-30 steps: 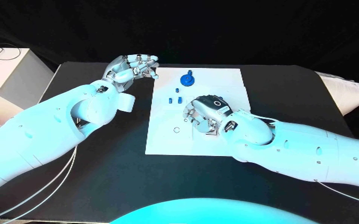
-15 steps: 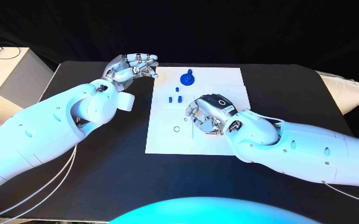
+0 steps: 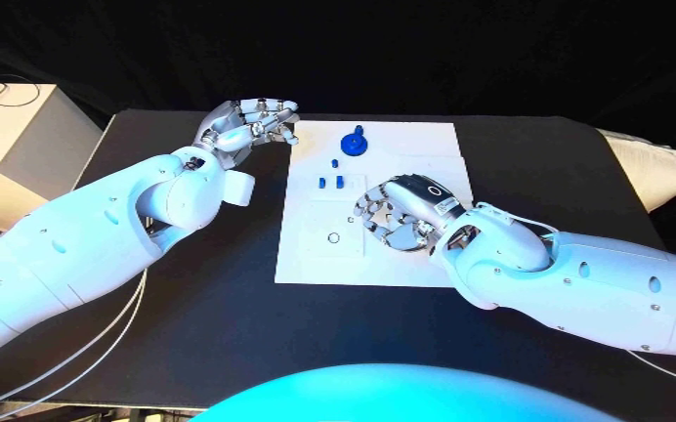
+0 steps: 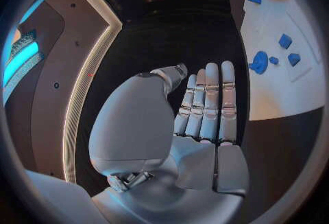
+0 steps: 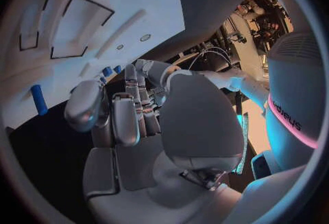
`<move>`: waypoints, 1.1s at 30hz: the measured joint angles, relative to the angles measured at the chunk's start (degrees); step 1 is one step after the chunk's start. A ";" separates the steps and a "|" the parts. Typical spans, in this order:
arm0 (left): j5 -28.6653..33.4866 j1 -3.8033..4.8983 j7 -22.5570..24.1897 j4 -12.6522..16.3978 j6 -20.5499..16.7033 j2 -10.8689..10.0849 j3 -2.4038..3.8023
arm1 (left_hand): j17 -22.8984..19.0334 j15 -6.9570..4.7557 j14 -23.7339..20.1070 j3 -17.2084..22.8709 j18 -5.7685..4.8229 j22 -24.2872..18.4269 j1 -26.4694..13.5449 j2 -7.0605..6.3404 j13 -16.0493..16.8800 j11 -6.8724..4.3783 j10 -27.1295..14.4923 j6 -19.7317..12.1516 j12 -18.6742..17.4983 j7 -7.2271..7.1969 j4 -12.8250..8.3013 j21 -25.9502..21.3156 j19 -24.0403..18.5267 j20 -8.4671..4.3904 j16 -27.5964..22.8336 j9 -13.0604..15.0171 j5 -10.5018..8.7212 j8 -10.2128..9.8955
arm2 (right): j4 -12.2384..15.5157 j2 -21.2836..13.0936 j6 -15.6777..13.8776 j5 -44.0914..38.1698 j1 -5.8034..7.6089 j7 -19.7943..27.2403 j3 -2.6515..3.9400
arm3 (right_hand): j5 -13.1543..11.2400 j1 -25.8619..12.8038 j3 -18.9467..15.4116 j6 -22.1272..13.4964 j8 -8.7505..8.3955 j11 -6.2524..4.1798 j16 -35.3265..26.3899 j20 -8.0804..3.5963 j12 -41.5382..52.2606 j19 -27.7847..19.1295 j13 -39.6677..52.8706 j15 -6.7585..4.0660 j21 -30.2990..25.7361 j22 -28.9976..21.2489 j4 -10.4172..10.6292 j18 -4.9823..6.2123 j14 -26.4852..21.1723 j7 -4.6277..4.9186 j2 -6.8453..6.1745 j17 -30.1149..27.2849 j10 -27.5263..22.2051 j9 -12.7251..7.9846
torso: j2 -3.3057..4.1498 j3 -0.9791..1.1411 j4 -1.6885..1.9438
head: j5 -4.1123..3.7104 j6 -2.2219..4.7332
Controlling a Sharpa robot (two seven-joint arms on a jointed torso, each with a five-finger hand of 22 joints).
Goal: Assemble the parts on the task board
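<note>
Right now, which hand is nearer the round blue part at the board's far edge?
Left. The left hand hovers just beside the round blue part, off the board; the right hand is over the board's middle, farther off.

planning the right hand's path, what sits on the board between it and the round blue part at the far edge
In the head view, small blue pieces lie on the task board between the right hand and the round blue part, off to the left of a straight line.

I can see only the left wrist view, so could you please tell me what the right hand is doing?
Observer: In the head view, the silver right hand is over the white task board, fingers curled downward.
Operator: Is it holding a part?
Observer: I cannot tell. The right wrist view shows a blue cylindrical peg lying on the board, apart from the fingers.
Operator: Is anything else near it?
Observer: A small dark ring lies on the board, toward the left arm's side.
</note>
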 measured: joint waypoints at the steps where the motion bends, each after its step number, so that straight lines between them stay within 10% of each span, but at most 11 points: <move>1: 0.00 -0.16 0.00 -0.13 0.00 0.08 -0.01 | 0.00 0.00 0.00 0.00 0.00 0.00 0.00 0.00 0.00 0.00 0.00 0.00 0.00 0.00 0.00 0.00 0.00 0.00 0.00 0.00 0.00 0.00 | 0.32 -0.35 0.01 0.64 0.00 0.68 0.00 | 0.00 -0.22 -0.21 -0.12 -0.09 0.20 0.00 0.00 0.00 0.00 0.00 0.00 0.00 -0.02 0.12 0.00 0.00 0.04 -0.22 0.00 -0.20 -0.05 | -0.09 0.04 -0.01 | 0.06 -0.21; 9: 0.03 -1.13 0.00 -1.33 0.07 0.81 -0.05 | 0.00 0.00 0.00 0.00 0.00 -0.07 0.00 0.00 0.00 0.00 0.00 0.00 0.00 0.00 0.00 0.00 0.00 0.00 0.00 0.00 0.00 0.00 | 2.27 -2.68 0.95 4.03 -0.04 4.59 -0.02 | -3.65 -1.88 -4.62 -0.84 -1.10 0.21 0.56 0.21 0.00 -0.21 0.36 0.00 -0.25 0.23 2.06 0.00 0.00 0.02 -1.88 0.26 -0.20 -0.16 | -1.05 0.26 -0.31 | 0.69 -1.02; 33: 0.13 -3.25 -0.04 -3.67 0.62 2.21 -0.53 | 0.04 0.00 0.00 0.00 0.00 -0.14 0.00 0.00 0.00 0.00 0.00 0.00 0.00 0.00 0.00 0.01 0.00 0.00 -0.23 -0.05 0.00 0.00 | 5.20 -5.48 13.02 6.53 -3.47 10.42 -1.18 | -2.41 1.41 -6.26 -1.06 -1.62 -0.02 0.79 0.21 0.00 -0.21 0.89 0.00 -0.25 0.83 1.31 0.00 0.00 -0.17 -2.14 0.18 0.02 -0.34 | -4.07 0.73 -1.38 | 2.92 -1.08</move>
